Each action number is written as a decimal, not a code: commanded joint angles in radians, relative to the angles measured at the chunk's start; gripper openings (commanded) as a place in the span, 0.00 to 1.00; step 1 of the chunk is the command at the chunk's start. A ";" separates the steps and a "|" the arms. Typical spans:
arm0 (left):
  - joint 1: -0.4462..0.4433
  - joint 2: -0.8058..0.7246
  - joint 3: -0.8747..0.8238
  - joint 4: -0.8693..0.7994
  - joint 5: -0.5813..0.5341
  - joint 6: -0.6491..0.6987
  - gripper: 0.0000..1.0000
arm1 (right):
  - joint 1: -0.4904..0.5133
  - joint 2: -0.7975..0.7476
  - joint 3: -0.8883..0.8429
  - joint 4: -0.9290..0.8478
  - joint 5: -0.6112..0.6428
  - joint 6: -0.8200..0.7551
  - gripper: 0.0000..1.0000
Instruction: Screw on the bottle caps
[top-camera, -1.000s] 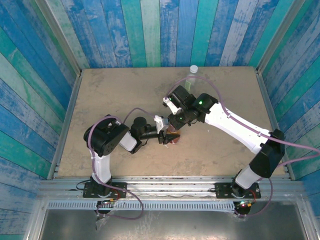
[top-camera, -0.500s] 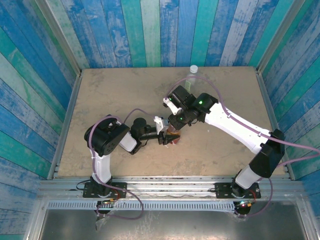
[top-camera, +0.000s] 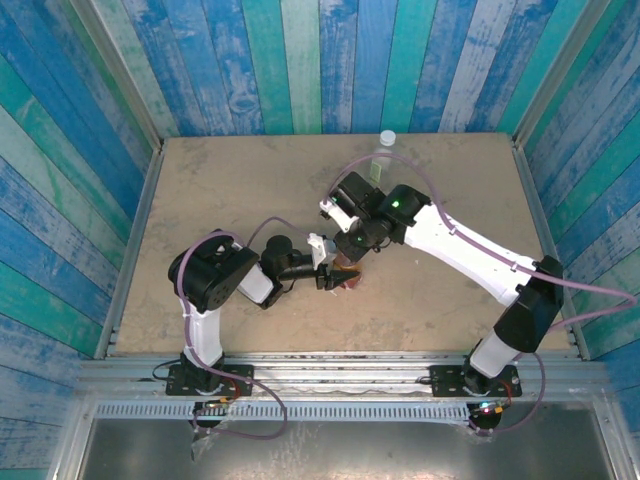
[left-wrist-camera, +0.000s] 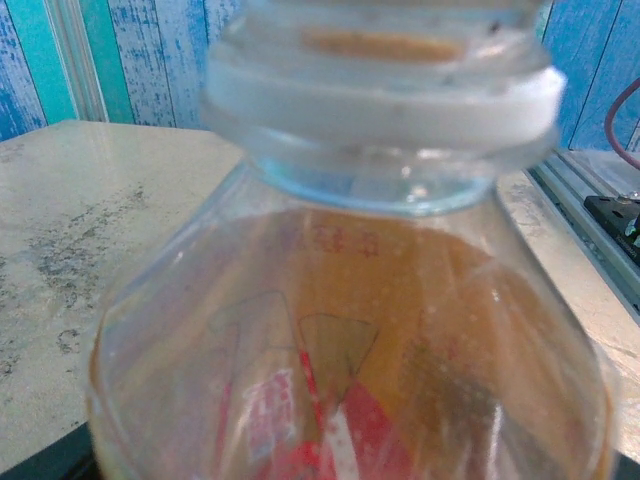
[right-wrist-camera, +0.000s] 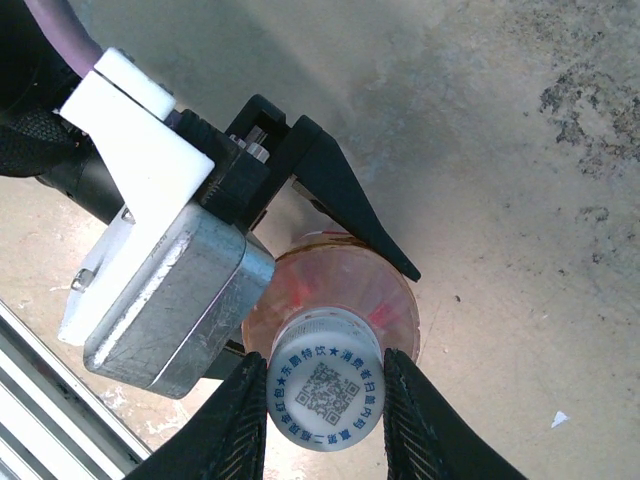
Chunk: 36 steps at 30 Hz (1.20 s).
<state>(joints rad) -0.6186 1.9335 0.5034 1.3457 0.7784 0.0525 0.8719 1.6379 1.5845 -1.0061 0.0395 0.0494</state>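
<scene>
Blue-green plank walls (top-camera: 300, 60) surround a beige tabletop (top-camera: 220, 180).

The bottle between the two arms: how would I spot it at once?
Start near the middle of the sandy table. A bottle stands there, gripped by the left jaws, its white cap between the right jaws. It is amber with a red label, unlike the pale bottle at the far edge.

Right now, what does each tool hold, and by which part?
The left tool holds the amber bottle by its body. The right tool clamps the white cap on that bottle's neck, by opposite sides of its rim.
</scene>
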 joint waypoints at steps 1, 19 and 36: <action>0.001 0.029 0.013 -0.062 0.003 -0.006 0.49 | 0.019 0.022 0.026 -0.056 -0.018 -0.027 0.30; 0.002 0.020 0.049 -0.140 0.061 0.012 0.48 | -0.015 -0.056 -0.011 -0.035 -0.060 -0.123 0.31; 0.002 -0.007 0.100 -0.303 0.129 0.028 0.48 | -0.014 -0.018 -0.001 -0.131 -0.040 -0.289 0.30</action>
<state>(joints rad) -0.6209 1.9324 0.6003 1.1671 0.9302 0.1173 0.8474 1.6077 1.5692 -1.0618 0.0044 -0.2115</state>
